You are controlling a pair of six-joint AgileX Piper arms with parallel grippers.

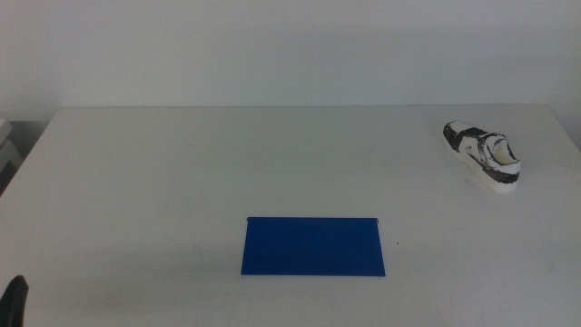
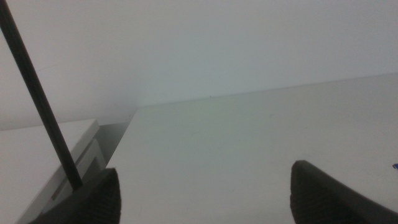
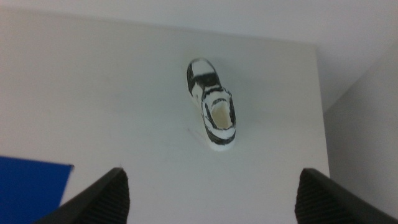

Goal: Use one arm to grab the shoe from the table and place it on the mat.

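The shoe (image 1: pixel 484 156), a small white sneaker with black-grey panels, lies on the white table (image 1: pixel 182 163) at the far right. The deep blue mat (image 1: pixel 313 246) lies flat at the front centre, well apart from the shoe. In the right wrist view the shoe (image 3: pixel 212 102) lies ahead of my right gripper (image 3: pixel 214 202), which is open, empty and well short of it; a corner of the mat (image 3: pixel 31 186) shows too. My left gripper (image 2: pixel 205 205) is open and empty over the table's left part; only its tip (image 1: pixel 14 304) shows in the middle view.
A black cable (image 2: pixel 37 93) crosses the left wrist view. A pale unit (image 2: pixel 50 155) stands beside the table's left edge. The table's right edge (image 3: pixel 320 99) runs close to the shoe.
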